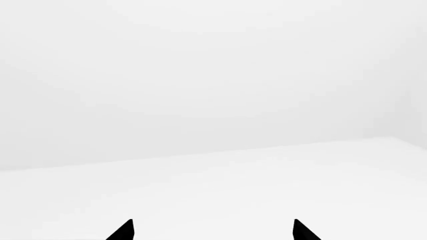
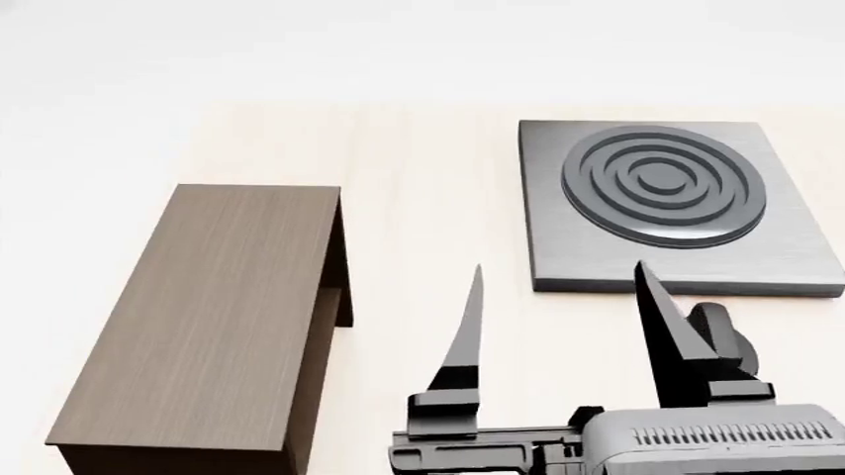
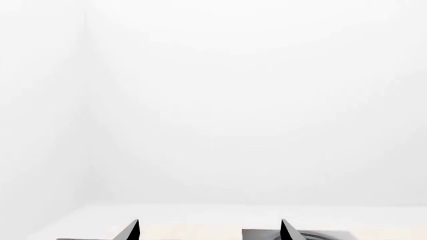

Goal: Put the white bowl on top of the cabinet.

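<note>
We see no bowl in any view, so the task looks barely begun: the cabinet [image 2: 198,327] top is bare. Our right hand [image 2: 561,287] hangs spread and empty over the bench [image 2: 422,178], between the cabinet and the stove plate [image 2: 674,203]. Our left hand [image 1: 213,230] is spread too, holding nothing. Finding, grasping and placing the bowl all remain. We read no writing or labels anywhere.
</note>
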